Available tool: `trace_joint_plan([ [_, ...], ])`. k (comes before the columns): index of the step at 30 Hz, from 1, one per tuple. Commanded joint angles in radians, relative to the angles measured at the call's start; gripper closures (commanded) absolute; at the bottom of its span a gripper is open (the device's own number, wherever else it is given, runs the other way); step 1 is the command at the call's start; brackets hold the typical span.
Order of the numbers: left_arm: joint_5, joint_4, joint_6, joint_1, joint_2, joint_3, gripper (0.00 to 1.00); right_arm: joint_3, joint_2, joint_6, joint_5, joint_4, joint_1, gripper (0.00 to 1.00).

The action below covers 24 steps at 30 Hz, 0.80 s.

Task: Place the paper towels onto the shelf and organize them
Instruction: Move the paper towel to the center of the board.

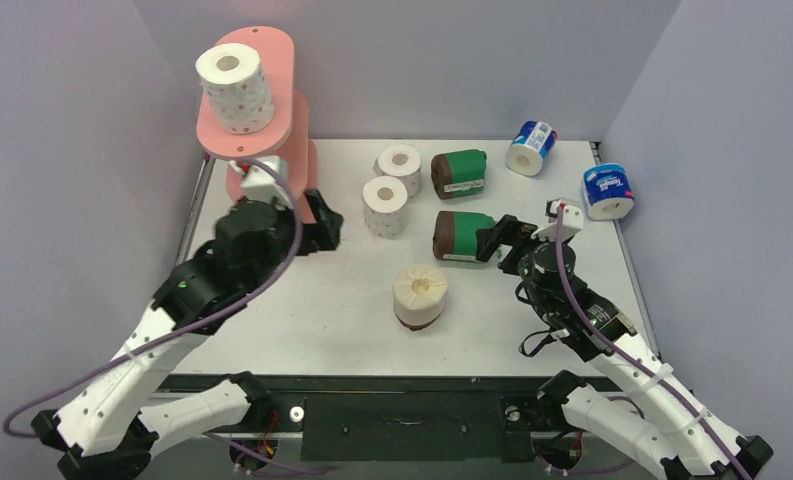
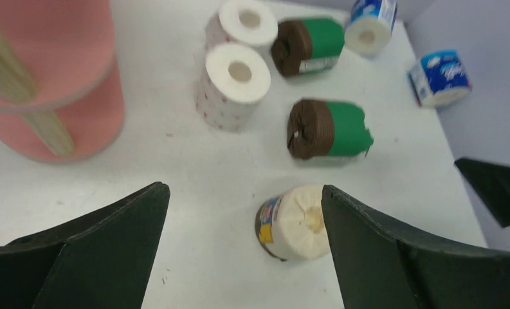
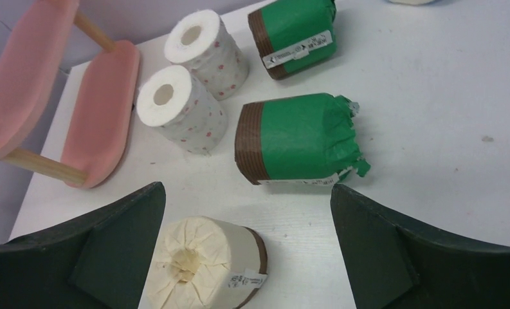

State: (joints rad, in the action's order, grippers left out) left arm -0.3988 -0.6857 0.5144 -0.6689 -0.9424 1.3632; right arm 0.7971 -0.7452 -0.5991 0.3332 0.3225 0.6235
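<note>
L gripper (image 2: 244, 190), R gripper (image 3: 245, 193) both released, empty. Risk: near green-wrapped roll (image 3: 297, 138) on its side may roll from my pinch.

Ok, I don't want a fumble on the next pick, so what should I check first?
1. Left hand open and empty: ok.
2. Right hand open and empty: ok.
3. Near green roll ahead of right hand, not yet within it: not ok.
4. Room on shelf top beside dotted roll: ok.
5. Lower tiers free: ok.
</note>
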Motion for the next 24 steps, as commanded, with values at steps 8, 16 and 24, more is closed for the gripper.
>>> trace_joint_plan([
  [8, -0.04, 0.166, 0.196, -0.297, -0.099, -0.292, 0.13, -0.095, 0.044, -0.045, 0.043, 0.058, 0.004, 0.05],
  [16, 0.102, 0.34, 0.283, -0.301, -0.219, -0.413, 0.13, -0.178, 0.058, -0.063, 0.028, 0.1, 0.001, 0.06],
  [24, 0.175, 0.395, 0.251, -0.302, -0.418, -0.353, 0.2, -0.228, 0.076, -0.072, -0.007, 0.086, 0.0, 0.07],
])
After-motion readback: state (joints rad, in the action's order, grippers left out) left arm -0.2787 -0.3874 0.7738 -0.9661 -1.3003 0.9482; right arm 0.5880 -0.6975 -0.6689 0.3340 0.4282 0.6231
